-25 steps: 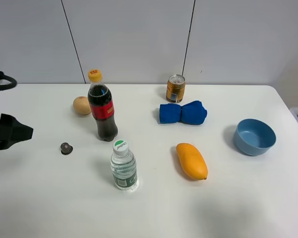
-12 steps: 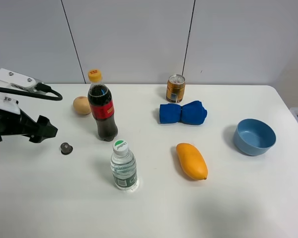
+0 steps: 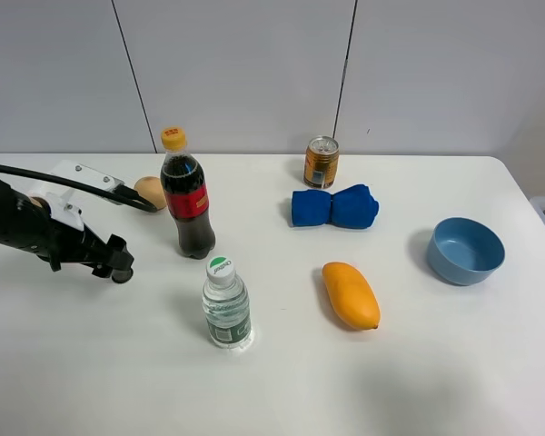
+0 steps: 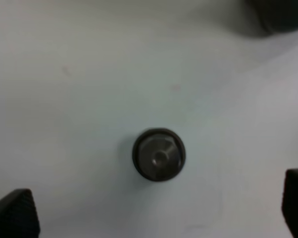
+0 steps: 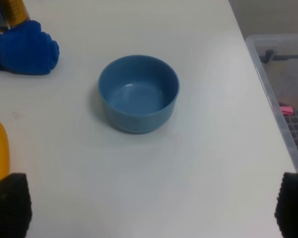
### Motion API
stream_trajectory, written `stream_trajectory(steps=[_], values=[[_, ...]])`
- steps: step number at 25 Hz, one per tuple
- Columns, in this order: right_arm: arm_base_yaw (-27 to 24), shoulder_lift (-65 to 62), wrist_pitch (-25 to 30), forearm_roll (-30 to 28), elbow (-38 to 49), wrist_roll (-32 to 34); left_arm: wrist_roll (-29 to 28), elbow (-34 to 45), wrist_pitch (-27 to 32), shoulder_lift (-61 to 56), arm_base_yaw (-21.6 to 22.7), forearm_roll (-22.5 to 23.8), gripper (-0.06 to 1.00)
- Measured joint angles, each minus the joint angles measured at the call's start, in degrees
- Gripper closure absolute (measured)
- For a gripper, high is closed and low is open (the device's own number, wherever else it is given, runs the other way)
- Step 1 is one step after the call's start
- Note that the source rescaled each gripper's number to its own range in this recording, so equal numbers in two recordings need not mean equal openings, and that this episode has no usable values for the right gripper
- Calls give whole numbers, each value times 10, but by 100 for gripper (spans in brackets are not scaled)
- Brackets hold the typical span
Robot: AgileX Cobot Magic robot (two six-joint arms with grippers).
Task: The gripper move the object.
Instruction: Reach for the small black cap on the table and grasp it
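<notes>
The object (image 4: 159,154), a tiny dark round capsule with a lighter top, lies on the white table, centred between the tips of my left gripper (image 4: 154,208) in the left wrist view. The jaws stand wide apart on either side and do not touch it. In the exterior view the left gripper (image 3: 116,263) hangs low over the spot left of the cola bottle and covers the object. My right gripper (image 5: 150,206) is open and empty, near the blue bowl (image 5: 139,93); it is outside the exterior view.
A cola bottle (image 3: 188,195), a beige ball (image 3: 150,193) and a water bottle (image 3: 226,304) stand close to the left gripper. Further right are a can (image 3: 321,162), a blue cloth (image 3: 334,206), a mango (image 3: 350,294) and the bowl (image 3: 465,250). A plastic bin (image 5: 283,74) sits past the table's right edge.
My left arm has swung in from the left edge to the right and down, and now sits over the object. The object and the other things have not moved.
</notes>
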Motion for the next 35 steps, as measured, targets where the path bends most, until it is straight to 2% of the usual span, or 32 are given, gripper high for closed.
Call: stream_trajectory(steps=[12,26,35], values=[[0,0,0,0,0,0,0,-1,-104,113,0,-1,-6],[0,0,0,0,0,0,-1,-21,-131,167,0,0,-6],[0,0,0,0,0,0,-20,-43,-121,182,0,0,-6]])
